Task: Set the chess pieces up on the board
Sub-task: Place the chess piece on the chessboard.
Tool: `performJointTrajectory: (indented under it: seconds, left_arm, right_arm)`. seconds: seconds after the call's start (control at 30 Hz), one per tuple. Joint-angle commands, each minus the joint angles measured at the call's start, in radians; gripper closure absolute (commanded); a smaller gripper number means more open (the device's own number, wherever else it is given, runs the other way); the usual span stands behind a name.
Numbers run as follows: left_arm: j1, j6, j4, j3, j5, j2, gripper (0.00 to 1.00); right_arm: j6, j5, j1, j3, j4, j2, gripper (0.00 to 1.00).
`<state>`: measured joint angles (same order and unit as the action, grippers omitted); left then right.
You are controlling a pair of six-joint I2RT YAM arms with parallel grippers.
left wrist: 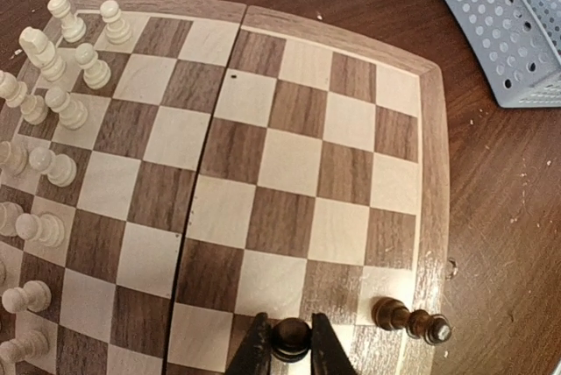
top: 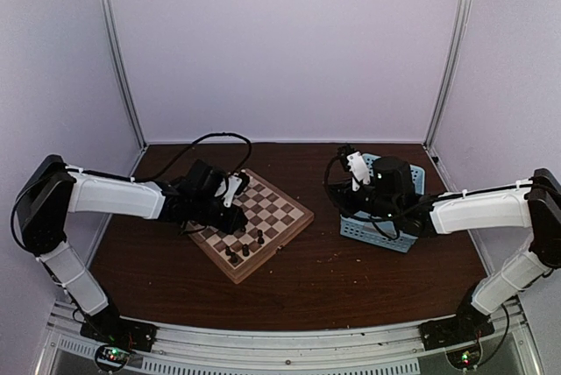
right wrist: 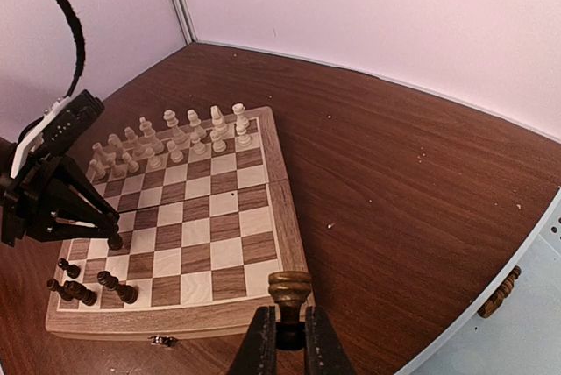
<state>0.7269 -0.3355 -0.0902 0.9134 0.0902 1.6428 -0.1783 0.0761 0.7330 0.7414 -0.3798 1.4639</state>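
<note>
Clamped in the left gripper (left wrist: 290, 329), nearest its wrist lens, is a dark chessman (left wrist: 290, 342). It is gripped across its body and poised over the board (left wrist: 289, 165) at the dark side's edge rows, and is judged to be meant for a square there. The right gripper (right wrist: 287, 315) is likewise clenched on a brown chessman (right wrist: 289, 287). It holds the piece by the head end with the base pointing away from the fingers, which should let it be set down standing. Cream pieces (right wrist: 175, 140) stand in two rows along the opposite edge, so that side appears arranged. A few dark pieces (right wrist: 118, 286) sit near the dark side's edge; they are upright. The right gripper hangs over the light blue basket (top: 377, 237) beside the board, apparently the supply, and another brown piece (right wrist: 500, 292) lies at its rim. Board and basket rest on the brown table (top: 351, 287). No brand, label or writing is legible anywhere.
</note>
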Motion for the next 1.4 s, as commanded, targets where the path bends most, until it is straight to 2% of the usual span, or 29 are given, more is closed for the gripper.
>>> performJointTrajectory:
  seconds: [0.0,0.53,0.7,0.9,1.07,1.37]
  left_arm:
    - [-0.024,0.002,-0.005,0.058,-0.014,0.036,0.85]
    - [-0.03,0.052,0.117,0.068,-0.068,0.09,0.83]
    - [-0.03,0.051,0.175,0.008,-0.057,0.054,0.61]
    - [-0.03,0.044,0.129,0.016,-0.056,0.037,0.56]
    - [-0.03,0.026,-0.013,0.08,-0.114,0.0,0.51]
    - [-0.046,0.033,-0.461,0.365,-0.095,0.055,0.51]
  right_arm:
    - [0.011,0.012,-0.006,0.007,-0.018,0.016,1.0]
    - [0.014,0.013,-0.006,0.016,-0.004,0.023,1.0]
    - [0.014,0.011,-0.006,0.018,-0.004,0.024,1.0]
    - [0.014,0.017,-0.006,0.019,-0.003,0.024,1.0]
    - [0.014,0.015,-0.006,0.019,0.0,0.025,1.0]
    - [0.014,0.019,-0.006,0.03,0.012,0.033,1.0]
